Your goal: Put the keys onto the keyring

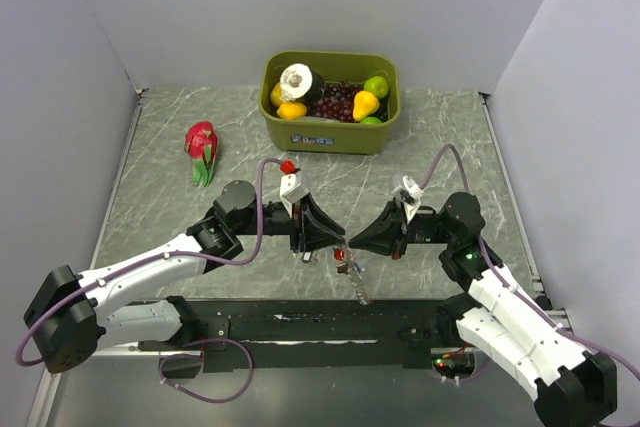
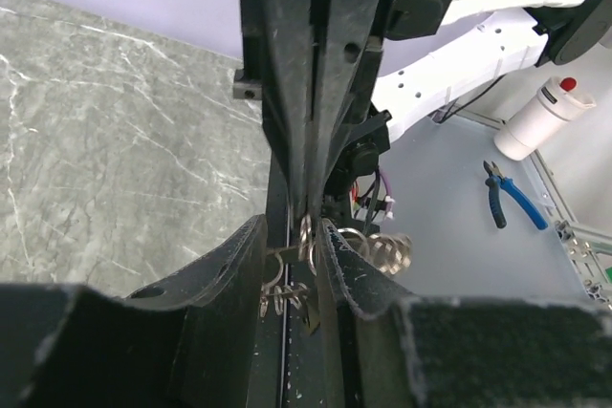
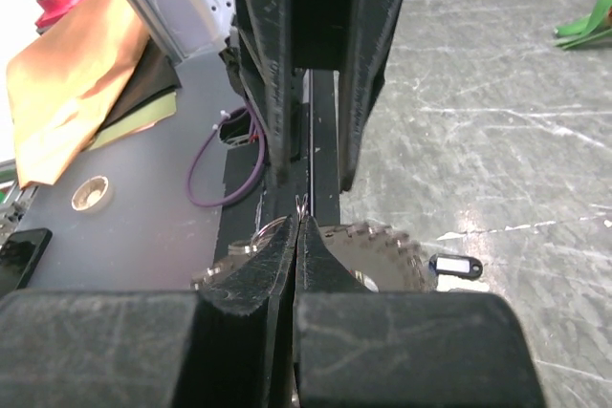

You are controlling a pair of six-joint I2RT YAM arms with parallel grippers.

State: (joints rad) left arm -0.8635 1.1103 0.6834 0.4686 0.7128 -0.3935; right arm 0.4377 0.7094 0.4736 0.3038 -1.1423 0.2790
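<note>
Both grippers meet over the table's near middle. The keyring hangs between them, its coiled rim showing beside my left fingers, and a red-headed key dangles at it. My right gripper is shut on the thin wire of the keyring, whose coils spread behind the pads. My left gripper has its jaws apart, with ring coils and a small loop lying in the gap. A small black key tag with a white label lies on the table. Other keys are hidden.
A green bin of toy fruit stands at the back centre, with a red dragon fruit to its left. Off the table lie blue pliers, a white bottle and a purple cable.
</note>
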